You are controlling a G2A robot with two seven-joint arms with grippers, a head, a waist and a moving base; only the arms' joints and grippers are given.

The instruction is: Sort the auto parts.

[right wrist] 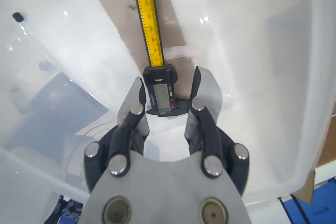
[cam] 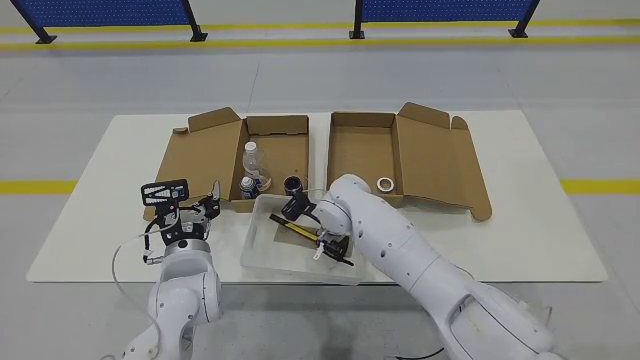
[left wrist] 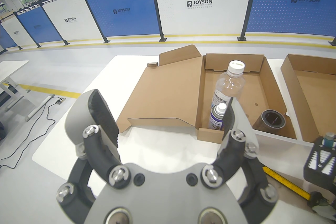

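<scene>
caliper [right wrist: 151,25]: flat in bin [right wrist: 262,25], beam pointing away from right hand [right wrist: 169,80]
right hand: parted, straddling display head
left hand [left wrist: 164,101]: spread wide

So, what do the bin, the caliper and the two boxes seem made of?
The bin looks like glossy translucent white plastic: highlights glint and shapes show through. The caliper has a matte black head, likely plastic, and a yellow printed beam, plastic or painted metal. The left box and the right box look like matte brown cardboard with folded flaps.
</scene>
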